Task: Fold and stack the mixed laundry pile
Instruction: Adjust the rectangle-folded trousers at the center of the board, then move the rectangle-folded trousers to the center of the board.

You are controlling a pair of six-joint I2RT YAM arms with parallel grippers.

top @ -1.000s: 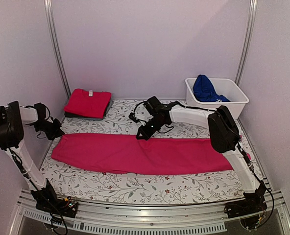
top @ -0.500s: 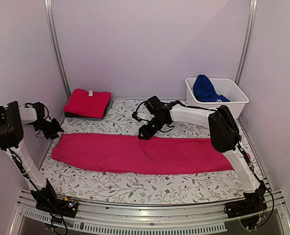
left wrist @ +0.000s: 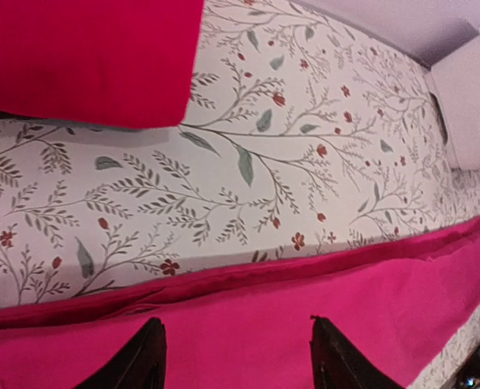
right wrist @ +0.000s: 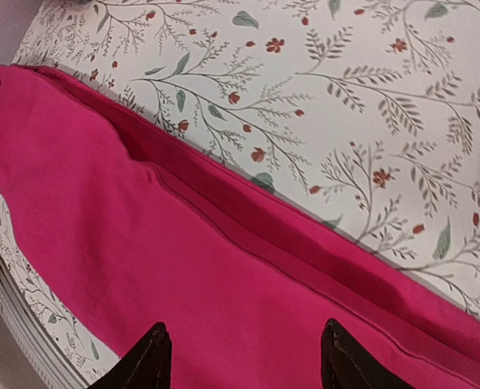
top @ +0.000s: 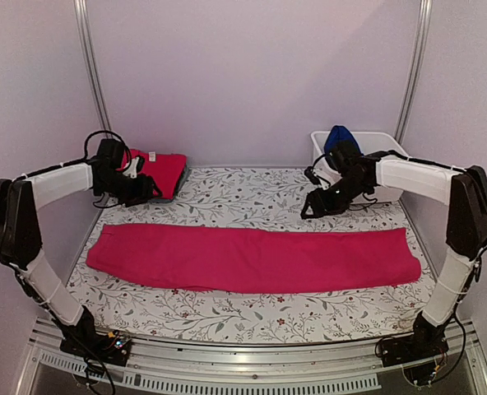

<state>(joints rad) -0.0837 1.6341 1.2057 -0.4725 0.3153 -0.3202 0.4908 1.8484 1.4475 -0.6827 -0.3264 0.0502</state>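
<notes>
The long pink cloth (top: pixel 252 259) lies flat across the counter (top: pixel 227 317), folded into a strip (maybe a shirt, it's hard to tell). The left fingers (left wrist: pixel 143 361) and right fingers (right wrist: pixel 147 361) are spread, holding nothing. To fold well, pinch both ends evenly.

a white cloth (top: pixel 252 197) with little leaves and red flowers covers the table. a white plastic tub (top: pixel 385 137) stands at its far right corner. a silver metal rail (top: pixel 252 350) runs along the near edge. two thin metal poles (top: pixel 93 82) go up the pale purple wall (top: pixel 252 82), one on each side.
</notes>
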